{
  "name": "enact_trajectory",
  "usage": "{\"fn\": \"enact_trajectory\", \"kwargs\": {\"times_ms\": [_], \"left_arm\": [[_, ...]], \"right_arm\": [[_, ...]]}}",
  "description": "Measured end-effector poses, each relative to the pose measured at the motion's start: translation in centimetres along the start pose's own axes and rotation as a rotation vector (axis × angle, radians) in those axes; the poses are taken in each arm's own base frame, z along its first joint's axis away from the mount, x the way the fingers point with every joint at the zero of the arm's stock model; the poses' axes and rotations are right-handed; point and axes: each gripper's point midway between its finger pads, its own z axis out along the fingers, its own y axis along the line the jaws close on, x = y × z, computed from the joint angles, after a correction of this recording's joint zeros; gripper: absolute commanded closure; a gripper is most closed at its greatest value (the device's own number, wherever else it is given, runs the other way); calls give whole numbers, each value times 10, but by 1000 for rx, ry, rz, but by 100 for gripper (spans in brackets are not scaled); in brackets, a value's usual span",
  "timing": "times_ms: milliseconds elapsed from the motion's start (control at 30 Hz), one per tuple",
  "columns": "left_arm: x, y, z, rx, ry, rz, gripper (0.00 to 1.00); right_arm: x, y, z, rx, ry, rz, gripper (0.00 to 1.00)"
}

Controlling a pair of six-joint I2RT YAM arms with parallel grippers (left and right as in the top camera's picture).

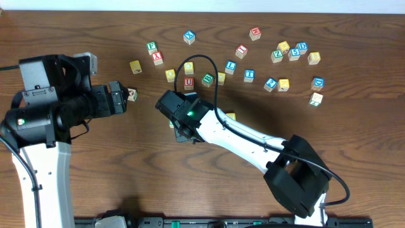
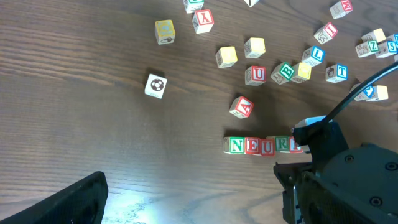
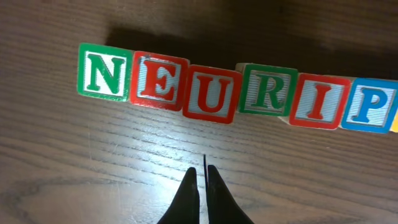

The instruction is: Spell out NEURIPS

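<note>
- Green-lettered wood leads: the N cube [image 3: 103,71] heads a row lying on the brown tabletop [image 1: 95,164].
- Touching one another in line after it come the red E cube [image 3: 160,81], the red U cube [image 3: 211,94], the green R cube [image 3: 267,90], the red I cube [image 3: 319,101] and the blue P cube [image 3: 370,106].
- The row is not quite straight, and the U cube sits a little out of line.
- A yellow cube [image 1: 230,116] sits at the P end, peeking out from under the right arm [image 1: 253,142] in the overhead view. Its letter cannot be read.
- The right pincer [image 3: 203,168] is clenched on nothing, fingers pressed tip to tip. It hangs just in front of the row, aimed at the U cube and touching no cube.
- From overhead, the right arm lies across the row and hides most of it.
- The left pincer [image 1: 124,98] is well apart from the row, off to the left. Only one dark finger shows in its wrist view, but it is released.
- A white-faced cube [image 2: 155,86] lies near its tip, free of the fingers.
- Beyond the row, a tilted red-edged cube [image 2: 241,107] is nearest. Farther out lie a loose U cube [image 2: 255,74], a loose green cube [image 2: 285,71], an L cube [image 2: 314,56] and a T cube [image 2: 336,73].
</note>
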Motion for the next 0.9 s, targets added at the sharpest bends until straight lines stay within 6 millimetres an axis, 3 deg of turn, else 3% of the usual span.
{"fn": "enact_trajectory", "kwargs": {"times_ms": [433, 600, 900], "left_arm": [[0, 0, 0, 0, 0, 0, 5], [0, 0, 0, 0, 0, 0, 5], [0, 0, 0, 0, 0, 0, 5]], "right_arm": [[-6, 5, 2, -19, -30, 65, 98], [9, 12, 9, -18, -27, 54, 99], [9, 16, 11, -25, -45, 64, 99]]}}
